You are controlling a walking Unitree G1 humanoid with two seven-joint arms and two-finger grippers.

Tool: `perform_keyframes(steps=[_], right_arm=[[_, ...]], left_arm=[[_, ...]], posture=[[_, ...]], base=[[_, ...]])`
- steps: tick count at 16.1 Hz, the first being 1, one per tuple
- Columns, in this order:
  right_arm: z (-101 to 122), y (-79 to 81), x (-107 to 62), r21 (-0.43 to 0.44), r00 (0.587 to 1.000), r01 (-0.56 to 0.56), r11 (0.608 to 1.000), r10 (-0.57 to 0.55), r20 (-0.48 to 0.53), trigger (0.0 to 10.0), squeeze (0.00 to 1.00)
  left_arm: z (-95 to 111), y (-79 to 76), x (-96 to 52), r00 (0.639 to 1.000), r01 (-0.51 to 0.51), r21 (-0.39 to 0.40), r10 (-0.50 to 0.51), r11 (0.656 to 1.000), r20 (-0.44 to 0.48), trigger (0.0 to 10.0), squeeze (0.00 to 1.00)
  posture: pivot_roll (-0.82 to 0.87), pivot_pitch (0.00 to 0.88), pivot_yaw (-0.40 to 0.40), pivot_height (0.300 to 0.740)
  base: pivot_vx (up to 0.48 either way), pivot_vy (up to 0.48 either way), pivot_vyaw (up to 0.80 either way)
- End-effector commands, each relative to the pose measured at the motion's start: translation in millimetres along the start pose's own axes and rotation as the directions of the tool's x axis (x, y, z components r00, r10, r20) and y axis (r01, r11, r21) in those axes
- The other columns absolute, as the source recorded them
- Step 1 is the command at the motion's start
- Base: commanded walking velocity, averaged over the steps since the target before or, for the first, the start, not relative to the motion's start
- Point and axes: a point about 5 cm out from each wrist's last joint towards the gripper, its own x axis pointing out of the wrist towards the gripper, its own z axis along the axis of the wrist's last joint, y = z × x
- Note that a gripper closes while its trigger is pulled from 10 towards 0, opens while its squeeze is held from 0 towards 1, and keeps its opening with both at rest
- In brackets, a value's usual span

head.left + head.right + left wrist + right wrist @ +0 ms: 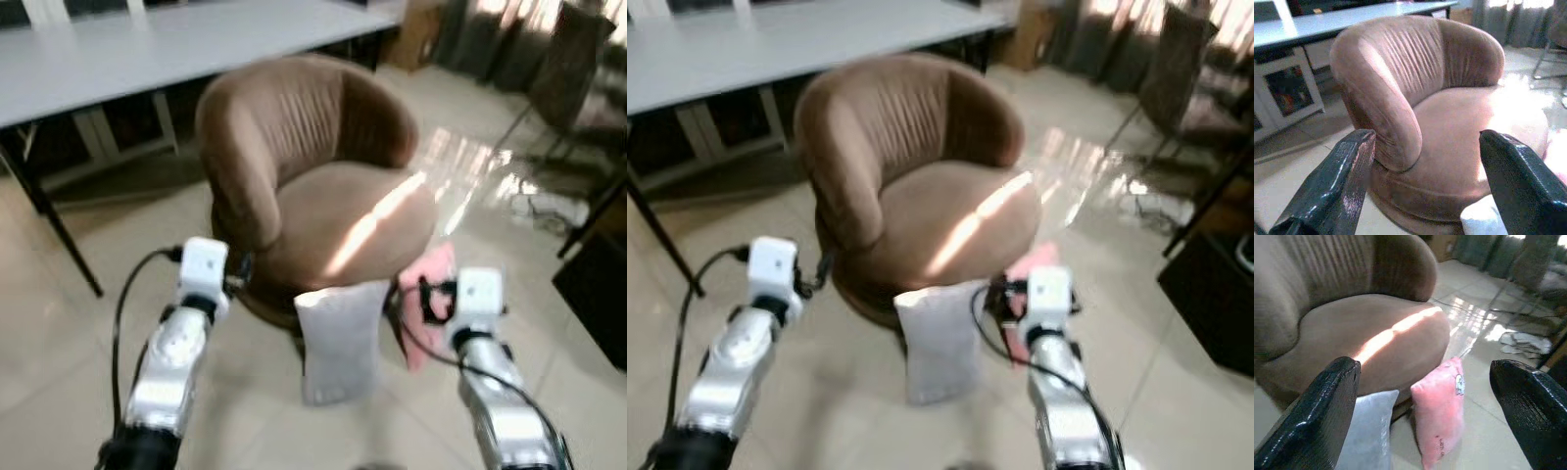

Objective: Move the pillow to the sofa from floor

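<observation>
A white pillow [338,338] stands upright on the tiled floor, leaning against the front of the round brown sofa chair [333,206]. A pink pillow [1440,416] leans beside it to the right, partly hidden by my right wrist in the eye views. Both arms are raised in front of the chair. My left gripper [1425,147] is open and faces the chair's left armrest and seat, with the white pillow's corner [1481,218] low in that view. My right gripper [1426,369] is open, above and short of the pink pillow and the white pillow [1369,431]. Neither holds anything.
A long grey table [147,44] stands behind the chair, with a dark leg [59,235] at the left. A dark cabinet [598,284] is at the right edge. A crumpled cloth [549,206] and a metal-legged chair [578,59] are at the back right.
</observation>
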Motion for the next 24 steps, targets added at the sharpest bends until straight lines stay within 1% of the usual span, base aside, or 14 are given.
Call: perform_keyframes(steps=[1, 2, 3, 4, 5, 6, 8, 9, 15, 17, 21, 24], right_arm=[[4, -6.7, 2.2, -0.013, 1.0, 0.007, 1.0, -0.007, 0.011, 10.0, 0.0], [4, -6.0, 2.2, -0.015, 1.0, -0.001, 1.0, 0.001, 0.011, 10.0, 0.0], [4, -4.4, 2.3, -0.02, 1.0, -0.016, 1.0, 0.017, 0.008, 10.0, 0.0], [3, -3.7, 2.4, -0.022, 1.0, -0.025, 0.999, 0.025, 0.002, 10.0, 0.0], [2, -1.1, 3.3, -0.062, 0.999, -0.049, 0.997, 0.049, -0.005, 10.0, 0.0], [2, -0.9, 3.7, -0.075, 0.998, -0.056, 0.996, 0.057, 0.002, 10.0, 0.0], [1, -4.0, 3.7, -0.084, 0.999, -0.046, 0.995, 0.046, 0.003, 10.0, 0.0], [0, -4.7, 3.7, -0.09, 0.999, -0.047, 0.995, 0.047, -0.003, 10.0, 0.0], [0, -1.4, 7.4, -0.107, 0.998, -0.062, 0.992, 0.061, -0.01, 10.0, 0.0], [-2, -3.0, 6.8, -0.083, 0.999, -0.04, 0.996, 0.039, -0.014, 10.0, 0.0], [-4, -2.4, 6.2, -0.103, 0.999, -0.051, 0.993, 0.049, -0.014, 10.0, 0.0], [-5, -0.9, 6.5, -0.096, 0.999, -0.047, 0.994, 0.046, -0.016, 10.0, 0.0]], left_arm=[[3, -5.1, 1.4, 1.0, 0.006, -0.001, -0.006, 1.0, 0.008, 10.0, 0.0], [3, -5.2, 1.2, 1.0, 0.005, -0.005, -0.005, 1.0, 0.01, 10.0, 0.0], [3, -5.4, 0.7, 1.0, 0.005, -0.054, -0.004, 0.999, 0.01, 10.0, 0.0], [5, -5.0, 0.7, 1.0, 0.0, -0.063, 0.001, 0.998, 0.019, 10.0, 0.0], [8, -4.6, 0.9, 0.999, 0.012, -0.077, -0.009, 0.997, 0.042, 10.0, 0.0], [12, -4.5, 1.0, 0.998, 0.025, -0.091, -0.019, 0.996, 0.066, 10.0, 0.0], [12, -4.2, 1.3, 0.998, 0.03, -0.065, -0.026, 0.997, 0.064, 10.0, 0.0], [11, -5.0, 1.2, 0.997, 0.044, -0.064, -0.041, 0.997, 0.058, 10.0, 0.0], [9, -4.7, -0.4, 0.998, 0.058, -0.047, -0.056, 0.997, 0.042, 10.0, 0.0], [9, -5.4, 0.3, 0.997, 0.069, -0.042, -0.067, 0.997, 0.039, 10.0, 0.0], [9, -8.2, 1.4, 0.996, 0.089, -0.036, -0.088, 0.995, 0.035, 10.0, 0.0], [9, -7.2, 1.5, 0.995, 0.091, -0.03, -0.09, 0.995, 0.034, 10.0, 0.0]], posture=[[-0.08, 0.0, -0.001, 0.74], [-0.08, 0.0, -0.002, 0.74], [-0.08, 0.0, -0.002, 0.74], [-0.08, 0.0, -0.002, 0.74], [-0.08, 0.0, -0.001, 0.74], [-0.08, 0.0, -0.002, 0.74], [-0.08, 0.0, -0.004, 0.74], [-0.08, 0.0, -0.004, 0.74], [-0.07, 0.0, -0.011, 0.74], [-0.07, 0.0, -0.003, 0.74], [-0.07, 0.0, 0.002, 0.74], [-0.07, 0.0, 0.006, 0.74]], base=[[0.0, -0.48, 0.0], [0.0, -0.48, 0.0], [0.0, 0.0, 0.0], [0.0, 0.0, 0.0], [0.0, 0.0, 0.0], [0.0, 0.0, 0.0], [0.0, 0.0, 0.0], [0.307, 0.0, 0.0], [0.376, 0.0, 0.0], [0.39, 0.0, 0.0], [0.391, 0.0, 0.0], [0.39, 0.0, 0.0]])
